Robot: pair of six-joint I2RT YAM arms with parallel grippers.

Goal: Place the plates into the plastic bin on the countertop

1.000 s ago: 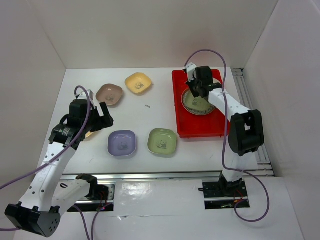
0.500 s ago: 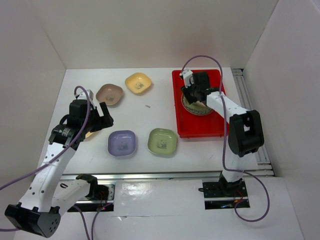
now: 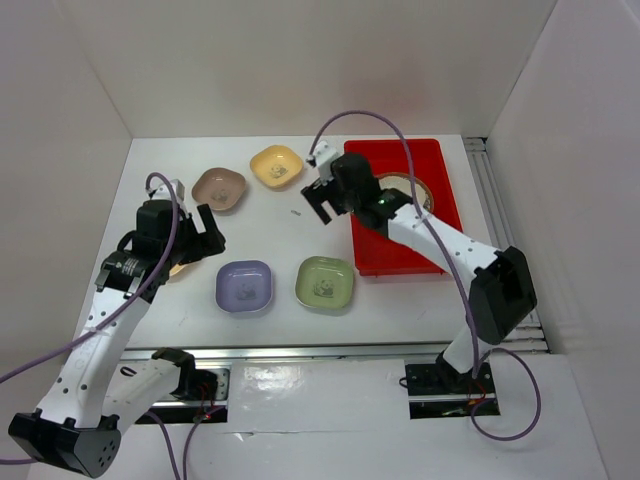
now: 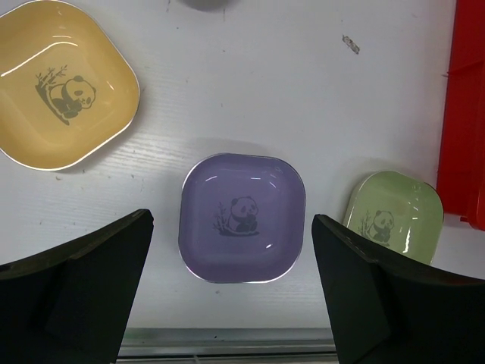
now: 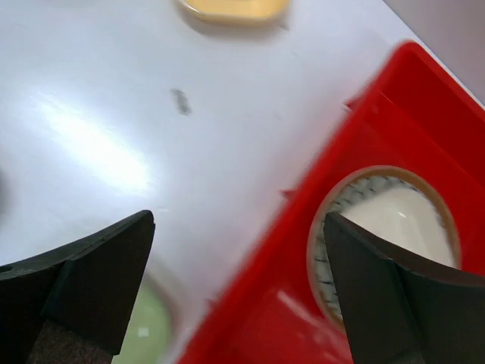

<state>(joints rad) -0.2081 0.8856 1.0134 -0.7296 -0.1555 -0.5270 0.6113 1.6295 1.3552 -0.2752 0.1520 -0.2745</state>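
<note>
The red plastic bin [image 3: 400, 245] lies at the right of the white countertop [image 3: 300, 240]. The round brown-rimmed plate [image 3: 425, 193] [image 5: 394, 216] rests inside it, partly hidden by my right arm. My right gripper [image 3: 321, 209] [image 5: 239, 220] hangs open and empty over the bin's left wall [image 5: 303, 250]. Small plates on the countertop: brown-pink [image 3: 219, 188], yellow [image 3: 276, 166], lavender [image 3: 244, 286] [image 4: 242, 216], green [image 3: 324, 283] [image 4: 394, 220]. My left gripper [image 3: 204, 236] [image 4: 231, 220] is open above the lavender plate, holding nothing. Another yellowish plate [image 4: 64, 83] lies left of it, mostly under the left arm in the top view.
A small dark speck [image 3: 297, 211] lies on the countertop between the yellow plate and the bin. A metal rail [image 3: 330, 350] runs along the near edge. White walls close in the left, back and right sides.
My right gripper has opened, let go of a cream-white plate on the round plate in the bin, and swung left to the bin's left wall. The left arm has not moved.
</note>
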